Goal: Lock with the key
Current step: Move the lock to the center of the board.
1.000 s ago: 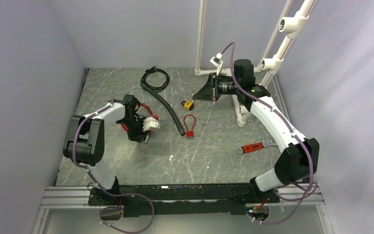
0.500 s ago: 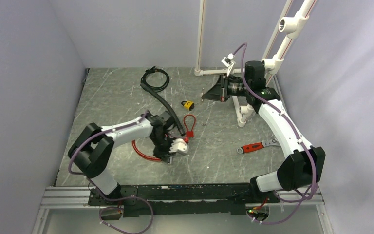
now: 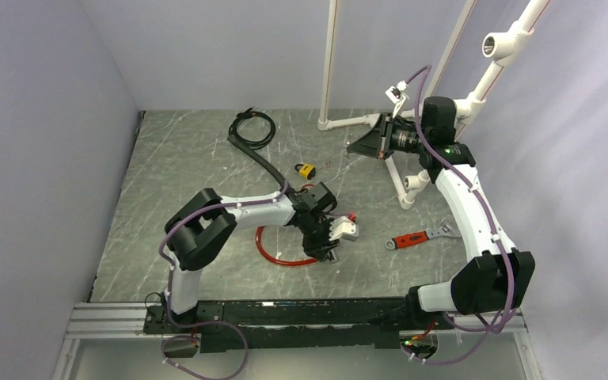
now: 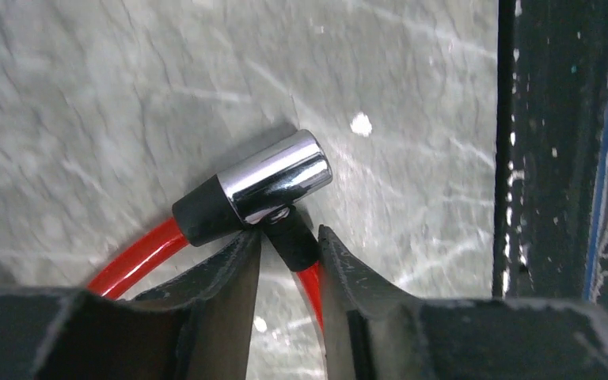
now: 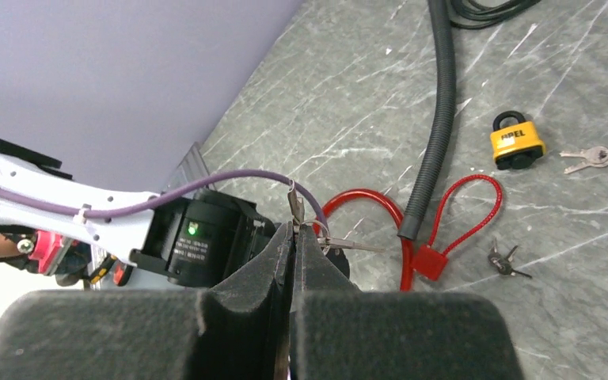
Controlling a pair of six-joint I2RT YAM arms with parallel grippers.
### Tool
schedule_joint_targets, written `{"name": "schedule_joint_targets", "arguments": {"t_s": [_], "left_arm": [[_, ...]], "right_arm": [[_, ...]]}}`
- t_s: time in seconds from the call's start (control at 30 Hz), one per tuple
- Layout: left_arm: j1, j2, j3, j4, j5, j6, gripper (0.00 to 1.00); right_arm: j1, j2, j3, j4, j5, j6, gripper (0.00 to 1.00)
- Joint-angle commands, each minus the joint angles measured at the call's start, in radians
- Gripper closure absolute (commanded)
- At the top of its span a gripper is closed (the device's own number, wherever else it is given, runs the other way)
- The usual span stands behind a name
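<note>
The left gripper point(image 4: 289, 237) was low over the table point(image 3: 174, 174) near its front middle. Its jaws were drawn in most of the way and pinched on the black collar of the red cable lock point(image 4: 273, 178), just under the chrome barrel. The barrel lay on the marbled surface, and the red cable looped out along the near side of the forearm. The right gripper point(image 5: 293, 235) was up at the far right by the white pipe frame point(image 3: 330, 63), fingers fully together on a key point(image 5: 352, 247) — blade sticking out past the tips, a ring above it — well apart from the lock.

Clutter lay between the two. A yellow padlock point(image 3: 306, 170) had a pair of keys point(image 5: 594, 156) just beside it. A black ribbed hose point(image 3: 257, 157) ran from near a black cable coil point(image 3: 253, 115) down to the left arm. A small red loop lock point(image 5: 426, 261) sat against the hose end, with more keys point(image 5: 503, 260) near. From above, the left arm hid most of that small lock. A red-handled wrench point(image 3: 412, 237) lay to the right of the left gripper.
</note>
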State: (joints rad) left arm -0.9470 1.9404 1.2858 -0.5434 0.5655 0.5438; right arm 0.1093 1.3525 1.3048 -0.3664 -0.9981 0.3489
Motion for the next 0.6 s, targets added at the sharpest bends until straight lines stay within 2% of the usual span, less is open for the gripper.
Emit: {"name": "schedule_joint_targets", "arguments": {"t_s": [0.0, 0.1, 0.2, 0.33, 0.4, 0.57], "left_arm": [[-0.032, 0.027, 0.040, 0.088, 0.044, -0.022, 0.61], [-0.018, -0.056, -0.022, 0.087, 0.089, -0.014, 0.48], [0.026, -0.229, -0.153, 0.133, 0.152, -0.005, 0.35], [0.100, -0.454, -0.253, 0.153, 0.205, -0.014, 0.25], [0.176, -0.548, -0.262, 0.124, 0.246, -0.048, 0.21], [0.467, -0.705, -0.202, -0.077, 0.358, -0.168, 0.14]], "right_arm": [[-0.038, -0.043, 0.063, -0.004, -0.033, 0.005, 1.00], [-0.037, -0.052, 0.042, -0.003, -0.045, 0.010, 1.00], [-0.018, -0.058, -0.005, 0.032, -0.051, 0.022, 1.00], [0.052, -0.043, -0.033, 0.061, -0.036, 0.011, 1.00], [0.100, -0.023, -0.026, 0.031, -0.022, -0.040, 1.00], [0.267, 0.020, -0.022, -0.148, 0.079, -0.369, 1.00]]}}
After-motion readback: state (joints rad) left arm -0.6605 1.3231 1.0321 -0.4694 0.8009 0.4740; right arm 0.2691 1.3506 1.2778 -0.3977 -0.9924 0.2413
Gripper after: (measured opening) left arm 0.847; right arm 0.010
